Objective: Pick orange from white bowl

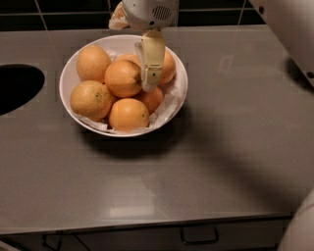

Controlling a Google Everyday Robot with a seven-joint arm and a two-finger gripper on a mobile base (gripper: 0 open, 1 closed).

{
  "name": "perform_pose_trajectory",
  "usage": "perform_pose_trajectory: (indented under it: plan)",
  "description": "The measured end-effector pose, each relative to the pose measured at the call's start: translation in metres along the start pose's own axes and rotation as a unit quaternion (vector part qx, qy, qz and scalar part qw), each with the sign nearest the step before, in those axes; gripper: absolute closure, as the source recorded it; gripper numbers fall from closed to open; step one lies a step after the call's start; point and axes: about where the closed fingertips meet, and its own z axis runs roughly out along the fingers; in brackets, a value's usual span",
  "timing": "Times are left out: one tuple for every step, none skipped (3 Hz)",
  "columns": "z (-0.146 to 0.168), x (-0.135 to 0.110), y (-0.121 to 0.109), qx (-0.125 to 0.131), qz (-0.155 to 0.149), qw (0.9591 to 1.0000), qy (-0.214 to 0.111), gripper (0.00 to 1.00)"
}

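Note:
The white bowl (180, 73) stands on the grey counter at the back left, lined with crumpled white paper and filled with several oranges. My gripper (148, 83) reaches down from the top of the view into the bowl. It sits between the middle orange (121, 78) and a deeper-coloured orange (168, 67) at the bowl's right side, which it partly covers. A further orange (153, 99) lies just below its tip. Nothing has been lifted out of the bowl.
A dark round opening (14, 89) is cut into the counter at the left. Black wall tiles (73, 6) run along the back. My white arm (289, 29) crosses the upper right. Drawer handles (198, 240) show below the front edge.

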Motion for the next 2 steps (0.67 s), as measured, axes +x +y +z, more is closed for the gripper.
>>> perform_pose_trajectory:
  plan:
    - [0.0294,-0.0135,-0.0257,-0.023,-0.036,0.9988,-0.024,0.0]
    - [0.0295,-0.0135,-0.0258,-0.023,-0.036,0.9988,-0.024,0.0]
